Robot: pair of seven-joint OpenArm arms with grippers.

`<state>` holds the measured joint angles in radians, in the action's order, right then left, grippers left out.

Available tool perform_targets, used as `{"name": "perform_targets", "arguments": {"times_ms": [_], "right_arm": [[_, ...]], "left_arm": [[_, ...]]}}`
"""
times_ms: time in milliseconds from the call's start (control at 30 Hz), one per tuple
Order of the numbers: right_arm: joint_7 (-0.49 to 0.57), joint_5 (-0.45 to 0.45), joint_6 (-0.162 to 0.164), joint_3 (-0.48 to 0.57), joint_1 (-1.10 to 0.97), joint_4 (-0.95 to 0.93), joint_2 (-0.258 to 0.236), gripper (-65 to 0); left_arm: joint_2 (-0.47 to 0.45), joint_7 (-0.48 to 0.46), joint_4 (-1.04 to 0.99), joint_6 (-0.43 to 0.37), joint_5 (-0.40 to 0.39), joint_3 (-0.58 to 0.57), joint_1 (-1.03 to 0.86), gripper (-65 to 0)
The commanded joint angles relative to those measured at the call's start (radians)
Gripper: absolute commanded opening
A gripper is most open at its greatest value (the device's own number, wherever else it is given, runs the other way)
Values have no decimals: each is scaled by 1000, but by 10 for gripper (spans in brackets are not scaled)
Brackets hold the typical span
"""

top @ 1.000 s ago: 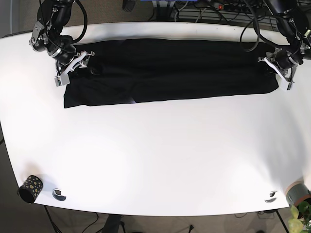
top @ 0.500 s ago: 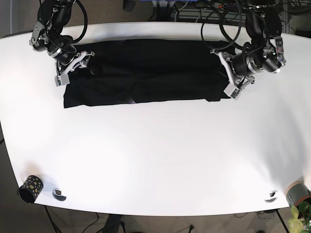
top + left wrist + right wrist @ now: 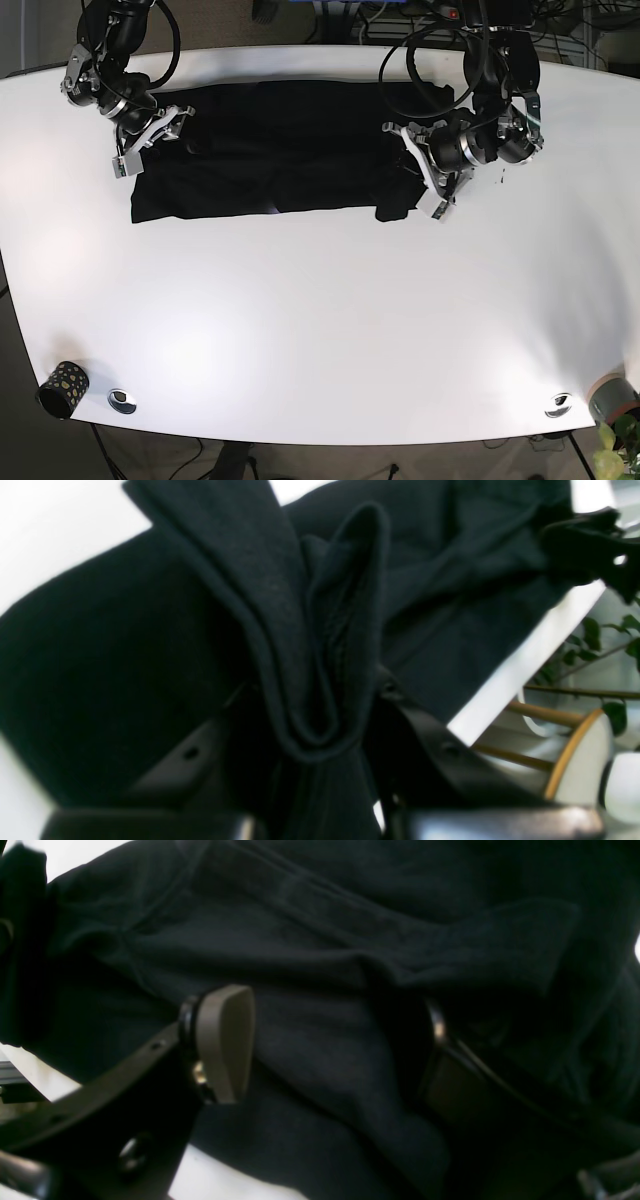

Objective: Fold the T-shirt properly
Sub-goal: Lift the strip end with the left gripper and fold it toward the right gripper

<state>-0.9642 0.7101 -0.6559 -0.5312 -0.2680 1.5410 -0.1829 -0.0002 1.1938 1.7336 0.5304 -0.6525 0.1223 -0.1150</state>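
**Crosswise fold under way**

Since the earlier base frame, left gripper (image 3: 432, 190) has carried the T-shirt (image 3: 280, 150) end inward over the worktop (image 3: 320, 320).
Left wrist: jaws clamp bunched hem.
Right wrist: right gripper (image 3: 320, 1050) spread, cloth between, unpinched.
Next, likely lay the end flat.

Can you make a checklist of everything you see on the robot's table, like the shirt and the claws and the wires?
Surface: white table, mostly bare.
Job's things: black T-shirt lying along the far side, one end bunched and lifted.
Clutter: spotted cup, two small round fittings at the near edge, grey pot at the near corner.
Grippers: left gripper shut on the T-shirt's folded end; right gripper open over the other end.
Cables: black cables looping behind the far edge.
Surroundings: plant and wooden chair beside the table.
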Motion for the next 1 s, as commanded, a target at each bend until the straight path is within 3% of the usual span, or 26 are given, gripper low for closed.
{"name": "perform_targets", "arguments": {"times_ms": [0,167,233,367,567,767,967], "right_arm": [[-51,-65,23,-2,-7,-6,-8,-235],[-51,-65,23,-2,0,-6,-8,-235],[-51,-65,23,-2,6,-6,-8,-235],[-51,-66,23,-2,11,-6,-8,-235],[-51,-66,23,-2,13,-6,-13,-235],[-51,-66,23,0,14,-6,-13,-235],[-52,-65,23,0,14,-1,-16,-235]], "left_arm": [[2,-7,9,1,-10,-19,16,-587],[4,-7,12,1,56,-60,21,-435],[4,-5,13,1,64,-79,21,-404],[4,-5,13,-19,69,-125,25,-397],[26,-4,44,-143,63,-246,64,-396],[35,-2,147,-145,67,-364,74,-396],[27,-2,162,-145,79,-342,74,-396]]}}
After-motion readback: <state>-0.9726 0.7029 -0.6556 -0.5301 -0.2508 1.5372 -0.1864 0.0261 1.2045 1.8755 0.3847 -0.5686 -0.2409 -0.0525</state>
